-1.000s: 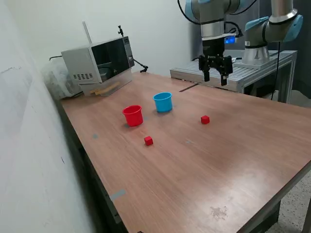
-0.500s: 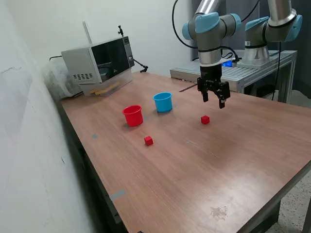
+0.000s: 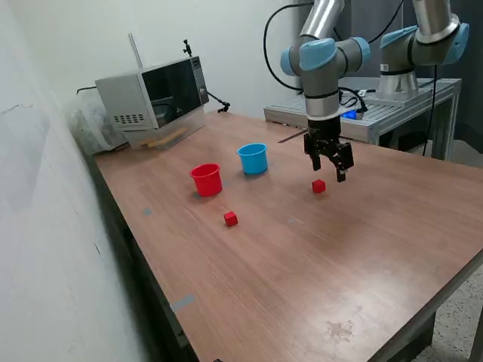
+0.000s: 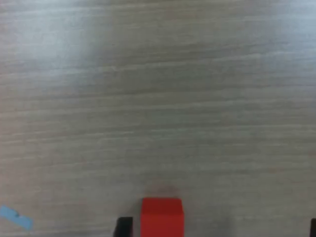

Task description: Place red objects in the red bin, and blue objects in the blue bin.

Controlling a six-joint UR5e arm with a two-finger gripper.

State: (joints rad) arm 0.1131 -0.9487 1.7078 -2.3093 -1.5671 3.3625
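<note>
Because the sorting has evidently not yet reached the red pieces, the desk [image 3: 355, 249] carries its load spread out, each item standing apart with bare wood around it, an arrangement that leaves room for a descent from above. The arm [image 3: 321, 60] hangs over the desk with its wrist pointing straight down, a posture suited to a vertical pick. The microwave [image 3: 155, 98] sits far to the exterior view's left of the end effector at the desk's back edge, outside the work. The red bin [image 3: 206, 179] and the blue bin [image 3: 253, 158] stand upright and mouth-up, well off to the exterior view's left of the end effector and near one another, so that a cube can be dropped in from above; what they contain cannot be made out. The end effector [image 3: 330, 167] hovers with its jaws spread and nothing between them, ready to straddle a cube. One red cube [image 3: 318, 185] lies on the desk just below and slightly to the exterior view's left of the fingertips, apart from them; the wrist view shows this red cube [image 4: 162, 216] beside one dark fingertip [image 4: 123, 226], which suggests alignment is close but perhaps not centred. A second red cube [image 3: 230, 219] lies well away, nearer the red bin. No dark-blue cubes are visible on the desk.
</note>
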